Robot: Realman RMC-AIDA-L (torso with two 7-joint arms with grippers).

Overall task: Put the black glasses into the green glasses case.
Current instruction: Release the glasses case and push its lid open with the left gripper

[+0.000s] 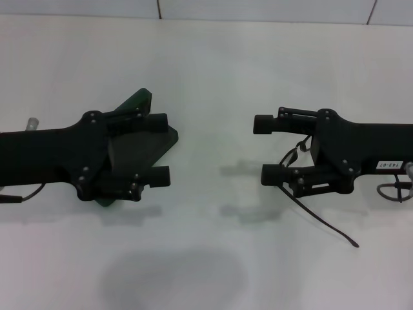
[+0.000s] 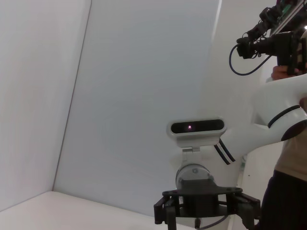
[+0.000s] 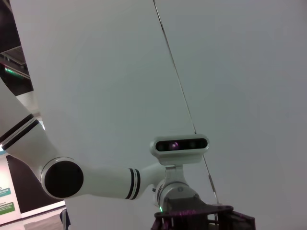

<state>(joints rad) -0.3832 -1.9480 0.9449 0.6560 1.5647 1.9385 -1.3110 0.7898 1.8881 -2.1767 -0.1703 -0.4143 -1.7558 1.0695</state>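
Note:
In the head view the green glasses case [image 1: 139, 101] lies on the white table at the left, mostly hidden under my left gripper [image 1: 159, 148]. That gripper is open and empty above it. The case's lid edge shows behind the gripper and a corner of its base shows between the fingers. The black glasses [image 1: 322, 224] lie at the right, under my right gripper [image 1: 266, 149], which is open and empty. One slim temple arm sticks out toward the table's front, and part of a rim shows between the fingers. Neither wrist view shows the case or the glasses.
The white table [image 1: 206, 71] runs back to a tiled wall. A cable loop [image 1: 393, 190] hangs by the right arm. The left wrist view shows the right arm's gripper [image 2: 206, 208], its camera [image 2: 196, 127] and a person [image 2: 290, 158]. The right wrist view shows the left arm's camera [image 3: 180, 144].

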